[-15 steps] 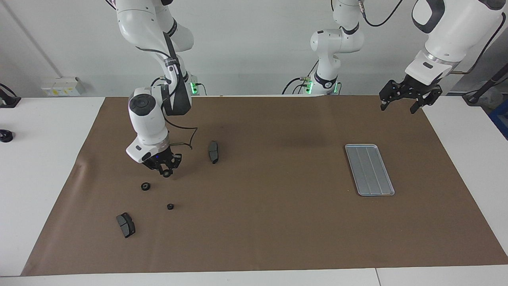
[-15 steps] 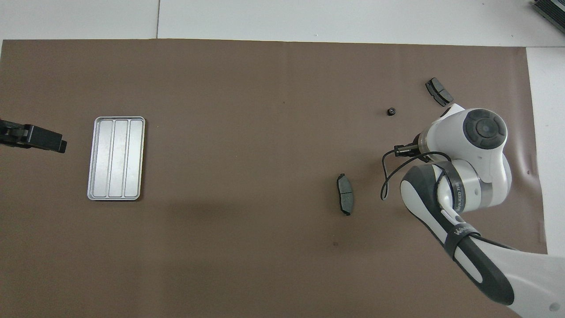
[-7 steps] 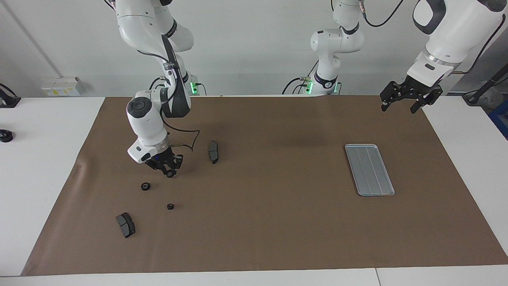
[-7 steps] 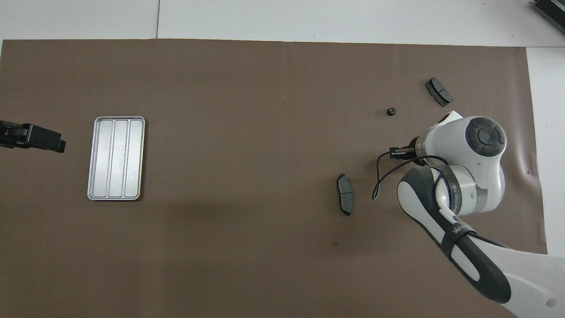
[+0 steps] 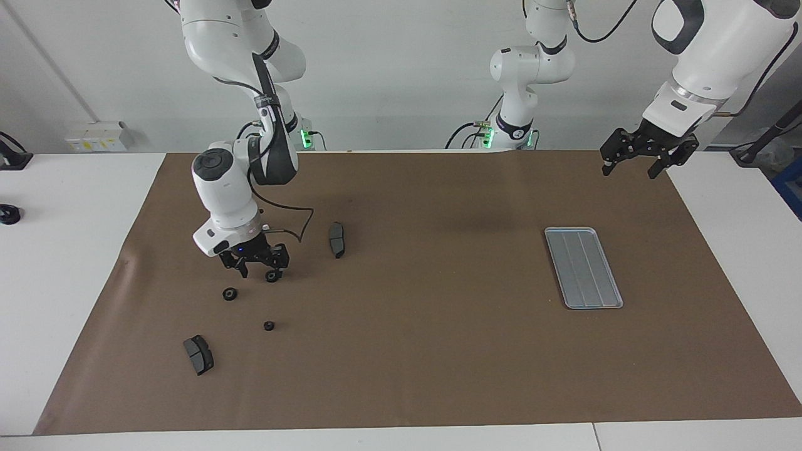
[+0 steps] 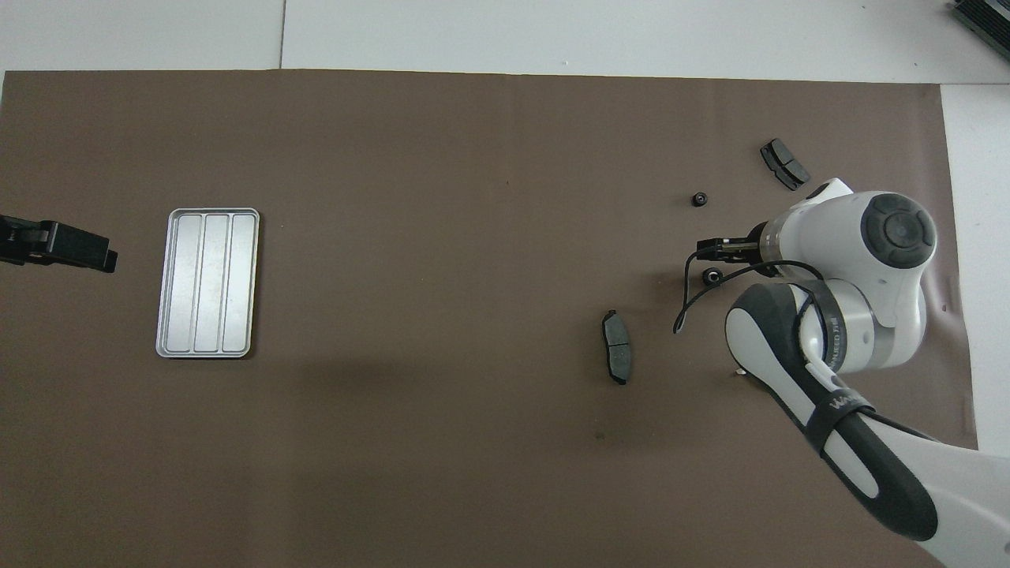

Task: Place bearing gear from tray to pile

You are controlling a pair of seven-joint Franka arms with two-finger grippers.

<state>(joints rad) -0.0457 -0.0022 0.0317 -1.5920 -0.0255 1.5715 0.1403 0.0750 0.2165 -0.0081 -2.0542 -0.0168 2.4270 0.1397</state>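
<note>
Right arm bent at the elbow, wrist pointing down. Right gripper [image 5: 257, 271] low over the brown mat [image 5: 426, 351] toward the right arm's end of the desk [image 5: 62, 263]; fingers spread apart, holding nothing. A small dark bearing gear [image 5: 272, 275] lies on the mat at one fingertip, between the fingers or just beside them; contact can't be made out. In the overhead view this gear [image 6: 712, 275] shows just clear of the wrist housing.

Two more small dark gears on the mat: one [image 5: 230, 294] close by the right gripper, farther from the robots; the other [image 5: 269, 326] farther out again. One dark grey brake pad [image 5: 337, 239] lies beside the gripper, toward the middle of the desk. A second brake pad [image 5: 198, 354] lies farthest from the robots of the group.

Left arm waits, raised. Left gripper [image 5: 633, 164] hangs over the mat's edge at the left arm's end, level with the tray; fingers open, empty.

The ridged metal tray [image 5: 583, 267] sits on the mat at the left arm's end, well apart from the parts, nothing in it.

Desk white, mat covering most of it. Plain white wall behind the robots; cables run to the arm bases.
</note>
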